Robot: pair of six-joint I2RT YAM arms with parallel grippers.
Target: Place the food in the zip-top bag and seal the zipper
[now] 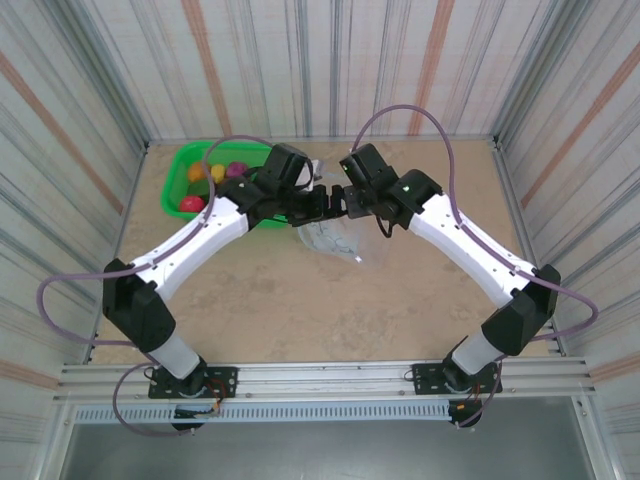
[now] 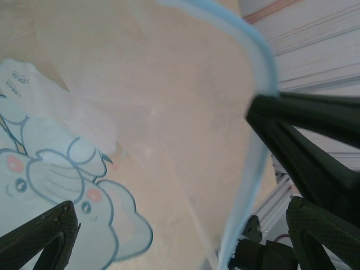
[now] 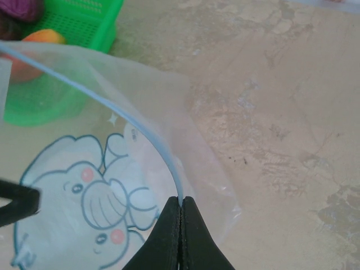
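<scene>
The clear zip-top bag [image 1: 338, 240] with its pale blue cartoon print hangs at mid-table between both grippers. My right gripper [image 3: 181, 205] is shut on the light-blue zipper [image 3: 140, 132], which arcs up and to the left from its fingertips. My left gripper [image 2: 183, 216] is open, and the bag's printed wall [image 2: 67, 180] and the zipper [image 2: 247, 185] lie between its fingers. The right gripper's black fingers [image 2: 304, 129] pinch the strip just beyond. The food [image 1: 208, 180] lies in the green mesh basket [image 1: 172, 190]; an orange piece [image 3: 44, 36] and a purple one [image 3: 19, 8] show there.
The green basket [image 3: 84, 22] stands at the back left, close behind the bag. Striped walls enclose the table on three sides. Bare tan tabletop [image 1: 300, 300] stretches in front of the bag toward the arm bases.
</scene>
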